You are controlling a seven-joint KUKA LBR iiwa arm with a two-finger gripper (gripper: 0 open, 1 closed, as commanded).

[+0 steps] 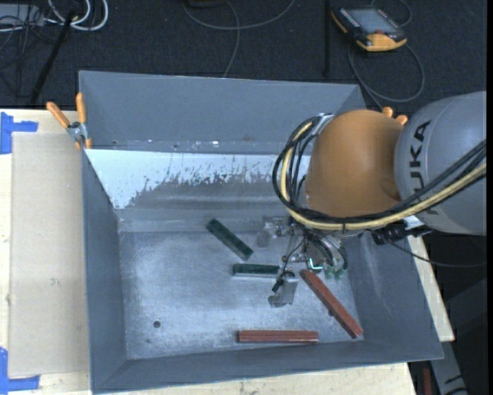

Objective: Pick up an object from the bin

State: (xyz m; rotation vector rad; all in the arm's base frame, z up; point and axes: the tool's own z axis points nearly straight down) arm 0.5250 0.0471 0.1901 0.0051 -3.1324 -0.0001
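Grey bin (188,130) with two green and two red-brown pieces, namely tilted green bar (230,237), level green bar (253,270), slanted red-brown bar (335,304) and flat red-brown bar (277,336), and the gripper (284,290) low at the level green bar's right end, whether open or closed impossible to tell.

A grey bin (188,113), floor speckled white, held a reddish-brown stick (277,336), a second stick (332,304) alike, a dark green bar (230,238) and a second bar (254,270) alike; the arm's cover (353,163) was orange, cables (289,171) black and yellow.

Black letters "KU" — on the grey arm (448,171).
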